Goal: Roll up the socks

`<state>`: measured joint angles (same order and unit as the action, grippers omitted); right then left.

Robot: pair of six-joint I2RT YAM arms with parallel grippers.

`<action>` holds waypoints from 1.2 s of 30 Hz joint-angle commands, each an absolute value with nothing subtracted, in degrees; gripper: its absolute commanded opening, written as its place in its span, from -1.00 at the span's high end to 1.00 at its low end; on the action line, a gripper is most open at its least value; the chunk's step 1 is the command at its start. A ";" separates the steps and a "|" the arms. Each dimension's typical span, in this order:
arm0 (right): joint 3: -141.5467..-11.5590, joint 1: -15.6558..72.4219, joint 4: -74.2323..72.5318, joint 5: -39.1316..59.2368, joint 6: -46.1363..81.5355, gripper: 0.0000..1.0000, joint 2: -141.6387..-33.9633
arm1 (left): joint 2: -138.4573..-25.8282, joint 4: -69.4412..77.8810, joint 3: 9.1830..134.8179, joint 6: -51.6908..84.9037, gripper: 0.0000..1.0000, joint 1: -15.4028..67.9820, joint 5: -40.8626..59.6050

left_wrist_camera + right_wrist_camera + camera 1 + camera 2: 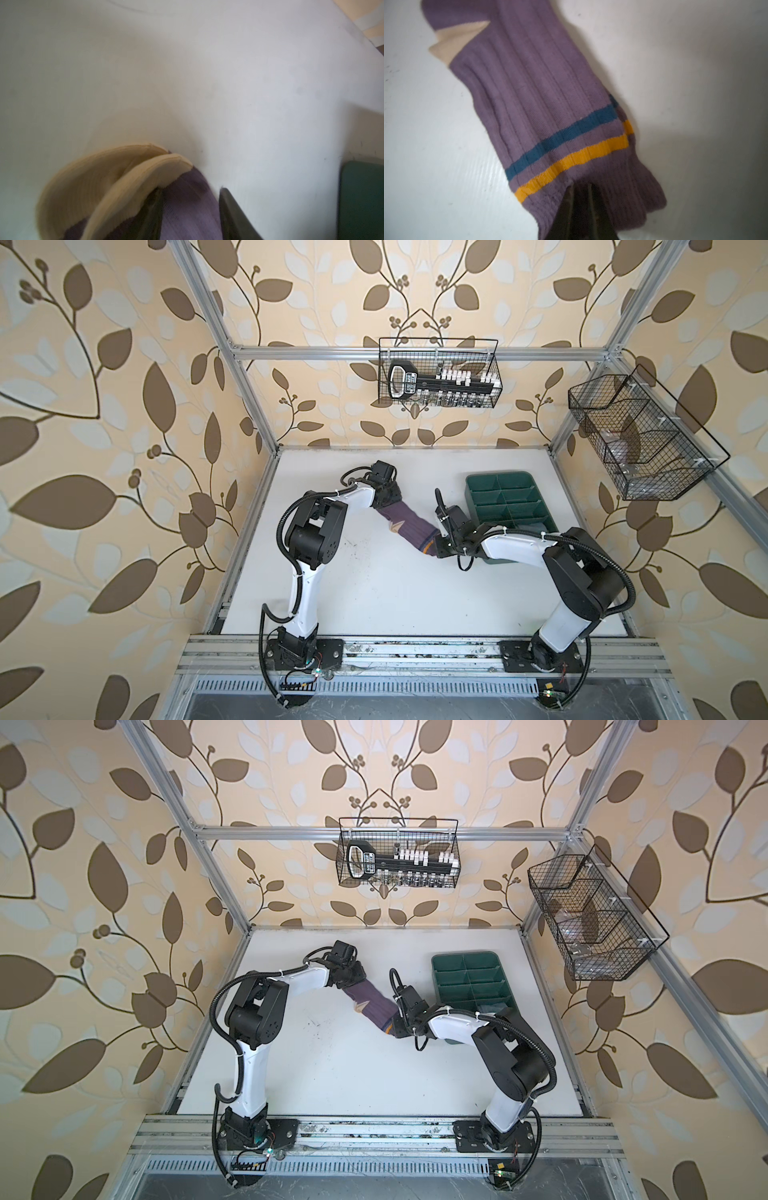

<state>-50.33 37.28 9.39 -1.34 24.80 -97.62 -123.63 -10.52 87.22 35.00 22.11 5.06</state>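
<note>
The purple sock [405,524] [372,1002] stretches across the white table between my two grippers. In the right wrist view its ribbed leg [542,89] shows a teal and an orange stripe and a tan heel. A second set of stripes peeks out at its edge. My right gripper [581,185] [440,545] is shut on the cuff. In the left wrist view two tan toe ends [145,178] overlap. My left gripper [191,190] [384,499] is part open over purple fabric just behind them. Something grey-blue [536,526] lies in the tray, unclear.
A green divided tray [469,485] [434,965] stands on the table just right of my right gripper. Two black wire baskets hang above, one on the back rail [440,373] and one on the right frame [640,439]. Metal frame posts border the table.
</note>
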 commanded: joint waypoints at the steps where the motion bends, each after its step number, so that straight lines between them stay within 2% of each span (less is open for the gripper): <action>1: -48.59 39.94 11.04 1.08 29.77 0.63 -95.86 | -126.15 -12.75 91.46 27.85 0.07 22.32 11.73; 7: -49.65 39.32 13.87 2.51 31.05 0.18 -85.07 | -127.98 -14.91 95.61 20.97 0.00 22.59 19.45; 13: -48.68 32.85 19.76 0.57 28.09 -0.22 -74.88 | -130.30 -18.07 101.17 17.01 -0.07 23.11 22.84; 15: -48.36 30.37 20.29 1.77 27.61 -0.25 -75.49 | -129.54 -17.60 101.35 17.24 -0.17 23.20 23.03; 16: -48.47 29.46 20.14 2.46 27.22 -0.26 -76.60 | -128.57 -16.90 100.80 17.65 -0.31 23.20 23.20; 18: -49.42 28.99 19.91 2.99 26.71 -0.27 -79.39 | -125.16 -15.06 98.81 18.35 -0.67 23.20 22.40; 19: -49.98 29.16 19.44 3.40 26.18 -0.28 -81.12 | -122.82 -13.91 97.47 18.55 -0.96 23.20 21.96; 28: -53.44 30.14 13.89 5.75 25.26 -0.38 -96.06 | -99.24 -14.99 87.78 16.88 -0.98 23.20 13.94; 36: -49.52 39.09 10.61 3.12 29.32 -0.08 -98.02 | -78.14 -20.83 76.61 17.02 -0.98 23.20 8.98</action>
